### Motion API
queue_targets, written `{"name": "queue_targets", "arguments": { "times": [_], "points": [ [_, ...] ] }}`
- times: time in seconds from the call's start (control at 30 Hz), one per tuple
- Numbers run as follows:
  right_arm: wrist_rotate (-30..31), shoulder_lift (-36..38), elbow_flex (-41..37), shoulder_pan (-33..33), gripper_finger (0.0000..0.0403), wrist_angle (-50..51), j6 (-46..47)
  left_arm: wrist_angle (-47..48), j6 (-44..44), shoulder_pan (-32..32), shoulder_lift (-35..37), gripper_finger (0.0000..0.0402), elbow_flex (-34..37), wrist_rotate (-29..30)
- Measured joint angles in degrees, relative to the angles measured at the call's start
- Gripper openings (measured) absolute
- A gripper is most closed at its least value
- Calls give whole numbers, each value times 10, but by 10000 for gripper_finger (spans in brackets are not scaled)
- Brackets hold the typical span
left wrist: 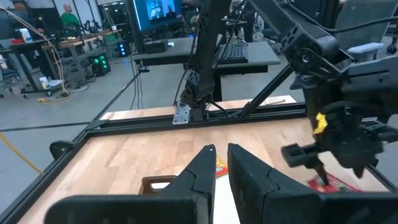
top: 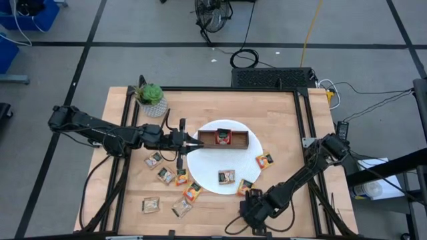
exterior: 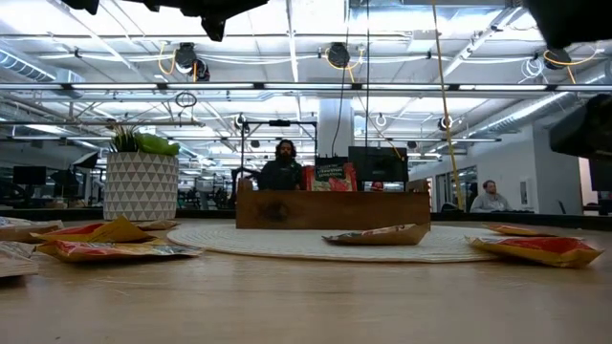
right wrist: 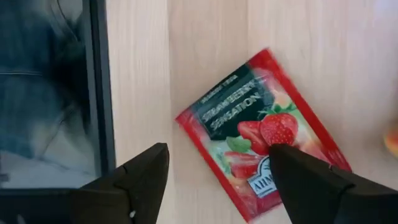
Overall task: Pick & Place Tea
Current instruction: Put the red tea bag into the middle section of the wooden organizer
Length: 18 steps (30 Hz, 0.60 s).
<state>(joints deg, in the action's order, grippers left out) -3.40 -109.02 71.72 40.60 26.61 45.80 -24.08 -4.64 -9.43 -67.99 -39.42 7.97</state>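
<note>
The right gripper (right wrist: 217, 177) hangs wide open and empty above a red strawberry sachet (right wrist: 264, 134) lying flat on the table's front edge. To grip well, it should first centre itself over the slanted sachet and turn to line up with it, then drop, straddling the sachet's narrow width

The left gripper (top: 195, 141), nearly closed, waits by the wooden tray (top: 241, 141)

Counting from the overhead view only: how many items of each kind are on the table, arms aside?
Tea sachets: 10 visible (1 in the tray, 3 on or overlapping the plate, 6 on bare wood)
Wooden tray: 1
White plate: 1
Potted plant: 1
Total: 13
</note>
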Motion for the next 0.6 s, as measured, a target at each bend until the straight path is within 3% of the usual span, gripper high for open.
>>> {"name": "queue_targets", "arguments": {
  "times": [0.2,0.33,0.43,0.6],
  "points": [
    [-2,2,0,0,258,59,1,0,0,0,0,49,0,0],
    [87,-2,0,-3,258,62,2,0,0,0,0,49,0,0],
    [126,-5,-1,-18,258,0,-2,0,0,0,0,49,0,0],
    [125,-4,-1,-32,258,-172,-83,0,0,0,0,49,0,0]
  ]
}}
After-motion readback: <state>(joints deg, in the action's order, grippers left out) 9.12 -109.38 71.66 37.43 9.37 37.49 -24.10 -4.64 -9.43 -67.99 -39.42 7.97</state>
